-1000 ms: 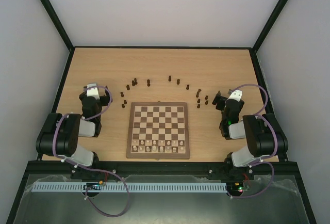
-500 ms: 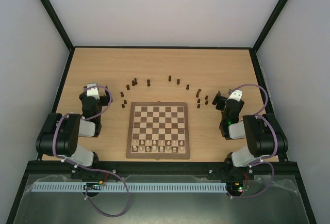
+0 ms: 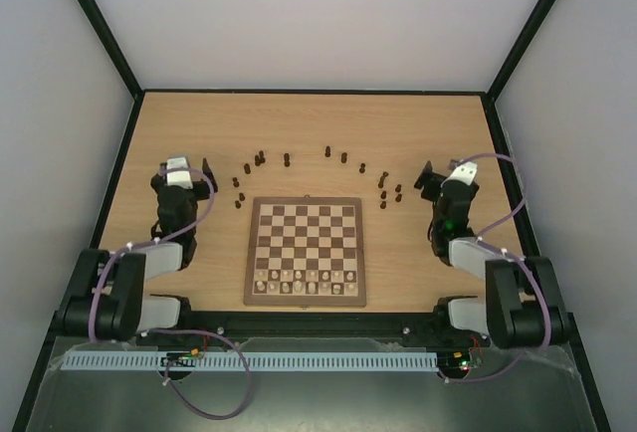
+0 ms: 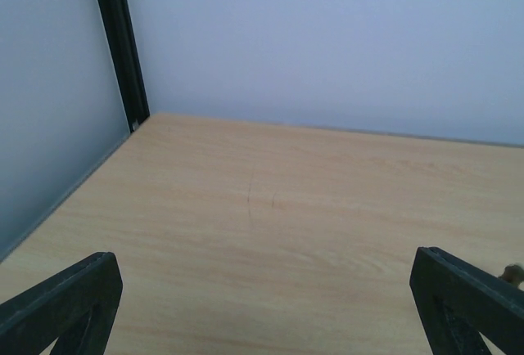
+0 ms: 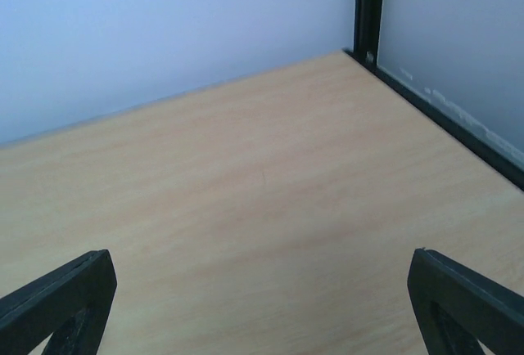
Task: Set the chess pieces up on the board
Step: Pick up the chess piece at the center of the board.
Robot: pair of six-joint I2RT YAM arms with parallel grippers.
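Dark chess pieces (image 3: pixel 287 159) arc beyond board (image 3: pixel 306 252); left tool (image 4: pixel 262 255), right tool (image 5: pixel 260 253) spread wide, empty.

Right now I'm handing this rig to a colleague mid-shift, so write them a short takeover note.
Left gripper: open, empty, over the light wood tabletop, left of the checkered wooden chessboard.
Right gripper: open, empty, right of the board.
Dark brown wooden chess pieces: scattered in an arc on the table beyond the board; none on it.
Done: only pale cream chessmen sit on the near rows.
Left: place every dark piece on the far rows.
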